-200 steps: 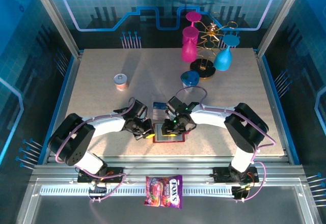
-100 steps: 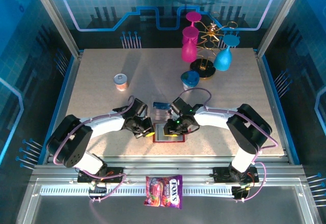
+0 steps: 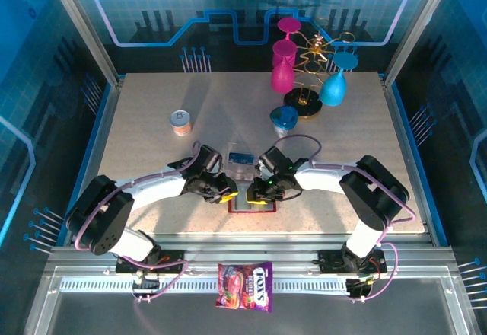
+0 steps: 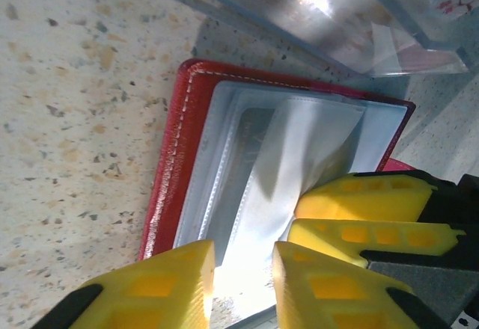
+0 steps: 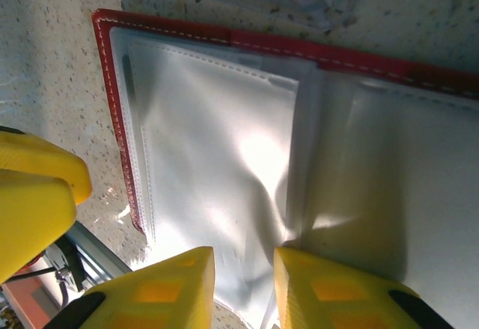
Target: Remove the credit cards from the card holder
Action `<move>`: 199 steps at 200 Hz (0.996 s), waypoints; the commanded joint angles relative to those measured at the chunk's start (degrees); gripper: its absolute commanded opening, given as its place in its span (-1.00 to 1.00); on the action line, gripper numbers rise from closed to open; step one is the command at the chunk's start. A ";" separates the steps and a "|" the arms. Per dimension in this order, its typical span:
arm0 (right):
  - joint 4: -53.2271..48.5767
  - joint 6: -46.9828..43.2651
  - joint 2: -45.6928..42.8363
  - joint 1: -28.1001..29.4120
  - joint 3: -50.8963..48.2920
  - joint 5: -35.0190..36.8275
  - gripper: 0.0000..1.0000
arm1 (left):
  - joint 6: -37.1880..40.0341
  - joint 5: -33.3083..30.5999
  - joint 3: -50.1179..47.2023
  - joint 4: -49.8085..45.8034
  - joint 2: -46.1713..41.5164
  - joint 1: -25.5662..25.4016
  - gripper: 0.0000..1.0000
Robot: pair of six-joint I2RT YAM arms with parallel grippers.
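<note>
The dark red card holder [image 3: 252,205] lies open near the table's front edge, its greyish clear pockets up. My left gripper [image 3: 226,193] comes in from its left and my right gripper [image 3: 254,192] from its right. In the left wrist view the card holder [image 4: 178,142] shows its clear sleeves, and my left gripper [image 4: 243,269] stands open over a sleeve's near edge. My right gripper [image 5: 243,269] is open too, its fingertips resting on a rumpled sleeve of the card holder [image 5: 374,63]. A dark blue credit card [image 3: 242,157] lies in the clear tray. I cannot tell whether the pockets hold cards.
The transparent acrylic tray [image 3: 240,169] sits just behind the card holder. A small can [image 3: 181,122] stands back left. Pink and blue glasses on a gold rack [image 3: 308,72] stand at the back right. A candy bag [image 3: 245,285] lies on the front rail.
My left gripper has risen slightly and opened its jaws. My right gripper has barely moved over the sleeves.
</note>
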 commanded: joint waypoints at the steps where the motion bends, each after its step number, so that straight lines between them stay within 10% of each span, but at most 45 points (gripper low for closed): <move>1: 1.06 0.97 -0.66 -0.92 -1.71 -1.05 -0.41 | -1.08 1.30 1.77 0.66 1.60 -0.89 -0.41; 199: 6.39 3.18 -1.75 -2.49 -5.10 -4.50 -0.43 | -2.37 4.87 3.63 5.99 6.85 -2.27 -0.44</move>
